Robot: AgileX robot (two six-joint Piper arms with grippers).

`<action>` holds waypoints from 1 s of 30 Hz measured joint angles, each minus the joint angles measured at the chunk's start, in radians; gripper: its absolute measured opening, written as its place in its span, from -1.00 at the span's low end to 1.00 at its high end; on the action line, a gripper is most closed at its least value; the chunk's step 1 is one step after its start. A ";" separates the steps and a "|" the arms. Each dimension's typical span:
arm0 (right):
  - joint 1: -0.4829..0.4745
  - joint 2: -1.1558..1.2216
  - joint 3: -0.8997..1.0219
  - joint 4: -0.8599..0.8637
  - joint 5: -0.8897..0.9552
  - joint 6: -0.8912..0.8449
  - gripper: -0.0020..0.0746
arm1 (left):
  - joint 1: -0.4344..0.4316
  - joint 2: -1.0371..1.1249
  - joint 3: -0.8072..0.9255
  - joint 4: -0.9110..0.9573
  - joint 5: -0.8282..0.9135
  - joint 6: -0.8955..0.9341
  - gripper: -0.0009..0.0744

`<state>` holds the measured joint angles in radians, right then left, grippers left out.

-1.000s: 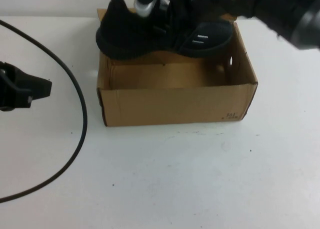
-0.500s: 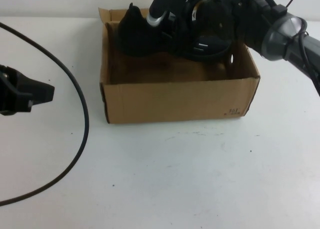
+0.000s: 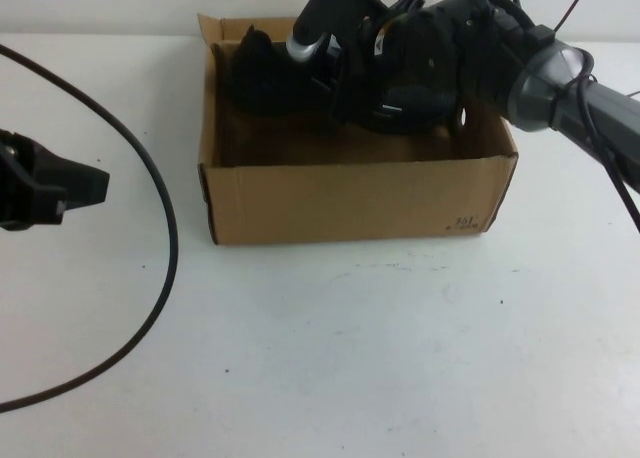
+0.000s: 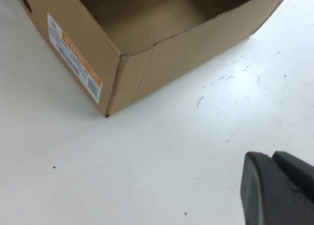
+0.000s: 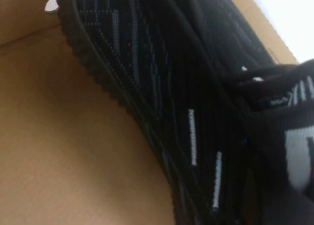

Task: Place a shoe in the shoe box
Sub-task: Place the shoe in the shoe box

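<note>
My right fingers (image 3: 335, 58) are closed on the shoe (image 3: 280, 78), gripping it across its middle, up at the far side of the shoe box (image 3: 350, 203) and reaching in over the box's right end. The shoe hangs partly inside the open top, lying lengthwise along the far wall, its dark bulk below the rim on the near side yet not clearly resting on the floor of the box; whether the sole touches cardboard I cannot tell. From my right wrist the shoe (image 5: 162, 102) fills most of the view: black knit, short pale dash marks on its side, ridged sole edge running just beside the brown inner cardboard (image 5: 64, 146), laces crossing close to the camera. My left fingers (image 3: 50, 188) are parked high above the left edge of the white surface (image 3: 350, 358), well apart from the box; they look pressed together, holding nothing. From the left wrist, those left fingers (image 4: 277, 188) show as a dark wedge over the bare surface, with the box corner (image 4: 115, 82) and its white-and-orange label (image 4: 73, 58) beyond. A black cable (image 3: 165, 238) curves across the surface between my left fingers and the box.
</note>
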<state>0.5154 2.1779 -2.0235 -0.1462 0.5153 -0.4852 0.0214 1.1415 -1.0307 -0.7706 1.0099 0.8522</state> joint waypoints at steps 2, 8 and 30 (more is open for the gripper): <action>0.000 0.000 0.000 0.002 0.002 0.000 -0.91 | 0.000 0.000 0.000 0.000 0.000 0.000 -0.98; -0.005 0.000 0.000 0.002 0.016 0.002 -0.91 | 0.000 0.000 0.000 0.000 0.000 0.000 -0.98; -0.006 0.020 0.000 0.072 0.026 0.002 -0.91 | 0.000 0.000 0.000 0.000 0.000 0.000 -0.98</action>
<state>0.5090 2.1980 -2.0235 -0.0745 0.5417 -0.4830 0.0214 1.1415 -1.0307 -0.7706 1.0099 0.8522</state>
